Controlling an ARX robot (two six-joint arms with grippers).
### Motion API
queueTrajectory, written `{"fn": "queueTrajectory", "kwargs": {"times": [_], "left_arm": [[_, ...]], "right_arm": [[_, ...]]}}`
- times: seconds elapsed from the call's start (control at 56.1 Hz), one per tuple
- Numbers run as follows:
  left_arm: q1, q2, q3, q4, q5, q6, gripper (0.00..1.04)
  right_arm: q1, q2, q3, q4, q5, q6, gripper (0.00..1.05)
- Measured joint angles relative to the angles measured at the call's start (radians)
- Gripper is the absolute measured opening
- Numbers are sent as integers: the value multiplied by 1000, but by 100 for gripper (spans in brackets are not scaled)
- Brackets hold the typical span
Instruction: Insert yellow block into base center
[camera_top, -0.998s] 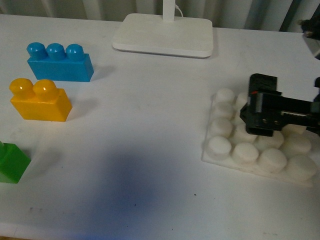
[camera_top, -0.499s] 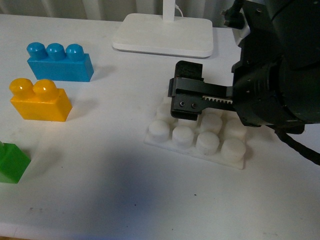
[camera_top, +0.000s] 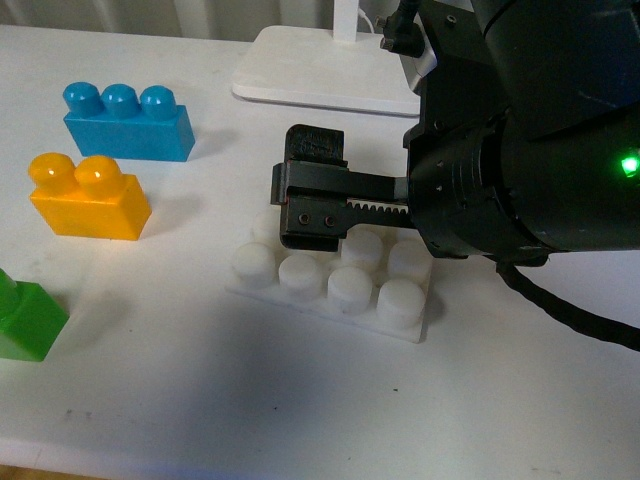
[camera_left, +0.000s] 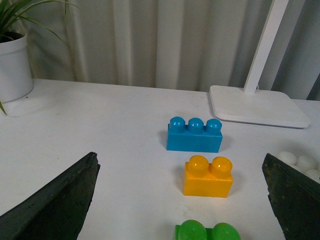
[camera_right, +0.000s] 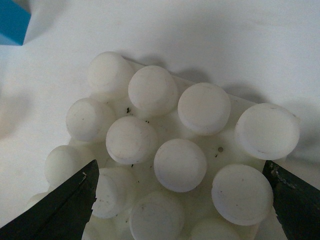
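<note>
The yellow block (camera_top: 88, 197) stands upright on the white table at the left, two studs up; in the left wrist view the yellow block (camera_left: 207, 176) lies ahead of my left gripper (camera_left: 175, 202), which is open and holds nothing. The base (camera_top: 340, 285), a white studded plate, rests flat in the middle of the table. My right gripper (camera_top: 310, 212) is shut on the base's far part, reaching in from the right. In the right wrist view the base (camera_right: 170, 150) fills the picture between the right gripper (camera_right: 182, 202) fingers. The left gripper is out of the front view.
A blue three-stud brick (camera_top: 128, 122) sits behind the yellow block. A green brick (camera_top: 25, 315) is at the table's left edge, near the front. A flat white lamp stand (camera_top: 325, 70) stands at the back. A potted plant (camera_left: 14, 67) shows in the left wrist view.
My right arm has moved left across the table with the base, from the right side to the middle, nearer the yellow block. The bricks have not moved.
</note>
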Motion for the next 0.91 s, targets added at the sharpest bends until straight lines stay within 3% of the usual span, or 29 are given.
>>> {"fn": "queueTrajectory", "kwargs": {"times": [0.41, 0.909], "left_arm": [[0, 0, 0, 0, 0, 0, 98], [0, 0, 0, 0, 0, 0, 98]], "right_arm": [[-45, -102, -65, 18, -60, -26, 96], [-238, -575, -253, -4, -101, -234, 96]]}}
